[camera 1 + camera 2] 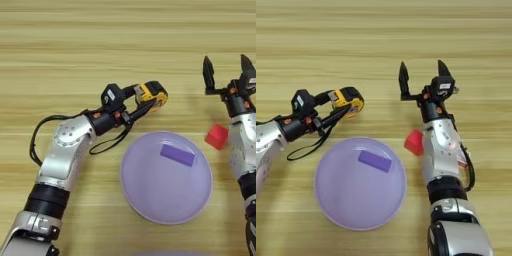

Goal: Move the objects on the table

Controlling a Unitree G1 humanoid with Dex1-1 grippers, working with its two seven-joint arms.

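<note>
My left gripper (146,101) is shut on the yellow-and-black tape measure (154,94), held just off the far left rim of a round purple plate (150,197). The tape's black cord (108,145) loops down onto the table (75,40). A flat purple rectangular block (177,154) lies in the plate's far half. A red cube (414,142) sits on the table right of the plate, tucked against my right forearm. My right gripper (422,68) stands open beyond the cube, fingers (404,80) pointing away from me with nothing between them.
My left forearm (65,150) lies across the near left of the table and my right forearm (441,150) across the near right. Bare wood stretches across the far half of the table.
</note>
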